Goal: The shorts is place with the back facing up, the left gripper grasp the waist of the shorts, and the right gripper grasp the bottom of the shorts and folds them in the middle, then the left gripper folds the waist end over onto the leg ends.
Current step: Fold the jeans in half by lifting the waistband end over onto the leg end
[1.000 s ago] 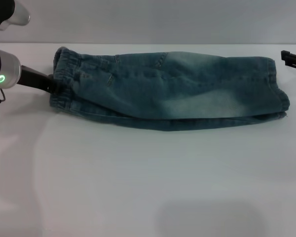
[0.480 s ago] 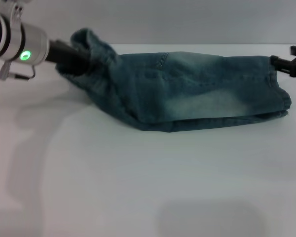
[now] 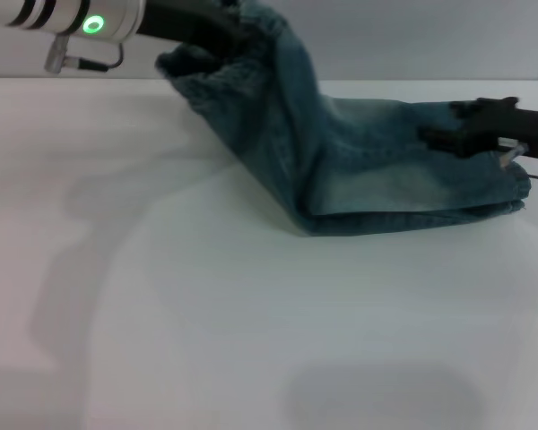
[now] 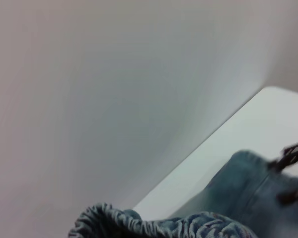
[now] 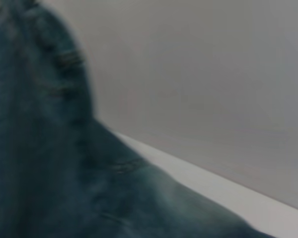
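Final fold under way. Your left tool, at the frame's upper left, is clamped on the waist of the shorts; since a second ago it has lifted that end off the table and carried it rightward. Your right tool now rests over the leg ends at right; its opening cannot be told.

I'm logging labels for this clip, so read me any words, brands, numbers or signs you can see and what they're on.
None: no readable text shows in any view.
The denim shorts show only stitching, no tag or print in sight.
The left gripper, holding up the waist of the shorts, carries just a green ring light.
The right gripper is plain black.
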`<state>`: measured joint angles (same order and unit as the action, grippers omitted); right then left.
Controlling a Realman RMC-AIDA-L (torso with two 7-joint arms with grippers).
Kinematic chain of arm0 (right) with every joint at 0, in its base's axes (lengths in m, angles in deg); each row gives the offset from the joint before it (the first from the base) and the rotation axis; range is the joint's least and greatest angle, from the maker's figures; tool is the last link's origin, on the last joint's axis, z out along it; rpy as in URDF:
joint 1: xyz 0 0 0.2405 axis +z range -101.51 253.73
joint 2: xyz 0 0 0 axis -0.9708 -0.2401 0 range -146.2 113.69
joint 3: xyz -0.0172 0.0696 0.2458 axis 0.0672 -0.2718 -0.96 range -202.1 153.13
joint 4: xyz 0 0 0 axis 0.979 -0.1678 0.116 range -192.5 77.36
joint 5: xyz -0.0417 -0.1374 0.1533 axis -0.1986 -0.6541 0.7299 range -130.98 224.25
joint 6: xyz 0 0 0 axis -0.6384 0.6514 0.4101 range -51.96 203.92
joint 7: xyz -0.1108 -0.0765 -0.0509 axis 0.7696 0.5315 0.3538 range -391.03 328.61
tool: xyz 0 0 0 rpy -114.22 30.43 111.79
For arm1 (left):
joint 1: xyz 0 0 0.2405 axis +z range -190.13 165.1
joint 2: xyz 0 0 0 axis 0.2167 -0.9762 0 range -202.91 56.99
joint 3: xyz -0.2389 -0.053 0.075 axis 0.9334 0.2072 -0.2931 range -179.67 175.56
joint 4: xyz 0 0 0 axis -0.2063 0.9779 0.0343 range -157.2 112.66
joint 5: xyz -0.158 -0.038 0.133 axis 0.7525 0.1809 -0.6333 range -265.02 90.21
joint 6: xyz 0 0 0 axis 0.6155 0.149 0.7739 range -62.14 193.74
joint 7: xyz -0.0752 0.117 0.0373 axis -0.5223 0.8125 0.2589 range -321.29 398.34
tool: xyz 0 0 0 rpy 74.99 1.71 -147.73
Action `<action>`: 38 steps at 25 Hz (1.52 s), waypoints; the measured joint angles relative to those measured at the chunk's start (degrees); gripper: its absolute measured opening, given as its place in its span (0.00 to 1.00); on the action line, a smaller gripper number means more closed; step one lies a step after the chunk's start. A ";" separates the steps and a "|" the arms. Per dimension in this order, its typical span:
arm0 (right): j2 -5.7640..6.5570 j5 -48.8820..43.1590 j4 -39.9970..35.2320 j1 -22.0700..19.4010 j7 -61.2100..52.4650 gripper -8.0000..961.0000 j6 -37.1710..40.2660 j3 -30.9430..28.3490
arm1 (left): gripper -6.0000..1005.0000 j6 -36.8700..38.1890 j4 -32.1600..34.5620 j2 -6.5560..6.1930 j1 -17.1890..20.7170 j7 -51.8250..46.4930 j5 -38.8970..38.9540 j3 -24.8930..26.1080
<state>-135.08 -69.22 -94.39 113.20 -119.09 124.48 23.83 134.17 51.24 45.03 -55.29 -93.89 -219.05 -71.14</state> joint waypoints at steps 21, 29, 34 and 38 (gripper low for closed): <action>-0.27 8.78 2.49 5.69 -0.51 0.63 -1.58 20.64 | 0.10 1.08 6.35 0.00 -0.53 0.06 4.19 -4.04; -0.36 12.23 1.51 6.34 -3.73 0.63 -1.37 30.25 | 0.10 0.76 5.89 -0.05 -0.67 0.58 4.06 -4.04; -0.33 12.40 -0.74 6.50 -6.65 0.63 -0.39 34.50 | 0.10 0.33 5.49 0.01 -0.72 0.66 3.85 -4.57; -0.39 12.47 -2.41 6.56 -8.54 0.63 -0.22 37.20 | 0.10 0.28 5.20 0.03 -0.76 0.68 3.77 -4.82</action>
<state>-135.47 -56.75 -96.80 119.76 -127.63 124.26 61.03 134.45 56.44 45.06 -56.05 -93.21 -215.27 -75.96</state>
